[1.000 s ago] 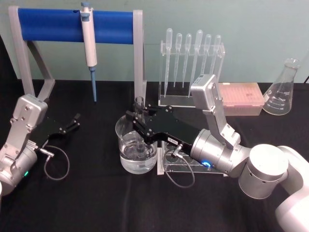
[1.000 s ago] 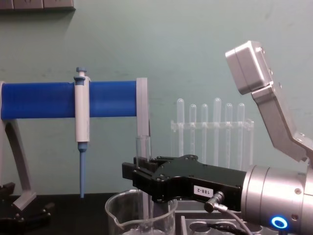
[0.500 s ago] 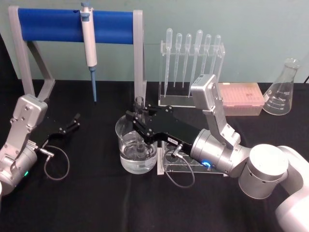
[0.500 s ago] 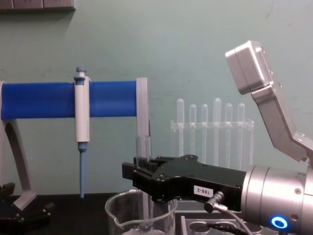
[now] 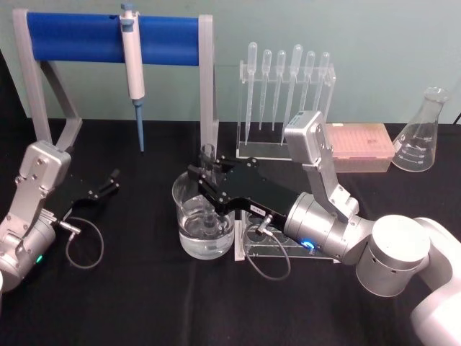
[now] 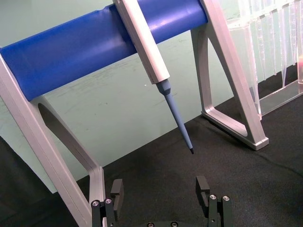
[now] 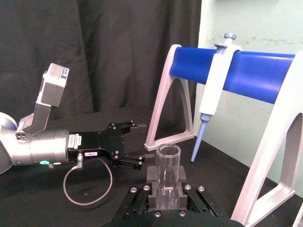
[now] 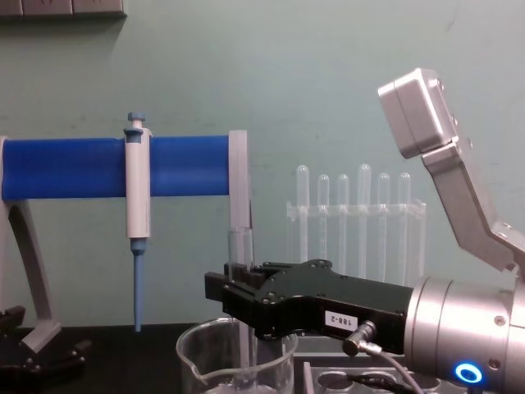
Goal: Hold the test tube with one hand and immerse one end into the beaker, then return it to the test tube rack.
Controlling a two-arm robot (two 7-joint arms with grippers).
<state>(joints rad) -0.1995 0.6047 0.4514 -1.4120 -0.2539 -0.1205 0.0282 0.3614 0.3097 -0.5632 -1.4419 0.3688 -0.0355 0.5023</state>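
Here the right pincer (image 5: 205, 180) reaches leftward over the beaker (image 5: 204, 223), clenched on the test tube (image 5: 209, 189), which it holds upright with the open mouth above the fingers and the rounded lower end dipped into the clear liquid. The beaker stands on the black counter (image 5: 144, 295), just beside a clear rack (image 5: 277, 249) lying under the right wrist with its blue light ring. In the chest view the tube (image 8: 239, 246) rises above the black pincer (image 8: 234, 295) and passes down inside the beaker rim (image 8: 238, 361). The left pincer (image 5: 108, 184) rests low at the counter's left side, well apart from the beaker, its fingers (image 6: 117, 191) spread wide with nothing between them. Behind, a pipettor (image 5: 132, 68) hangs from a blue-barred stand (image 5: 79, 37); a rack of plastic pipettes (image 5: 287, 86) and a conical flask (image 5: 421, 133) stand farther right.
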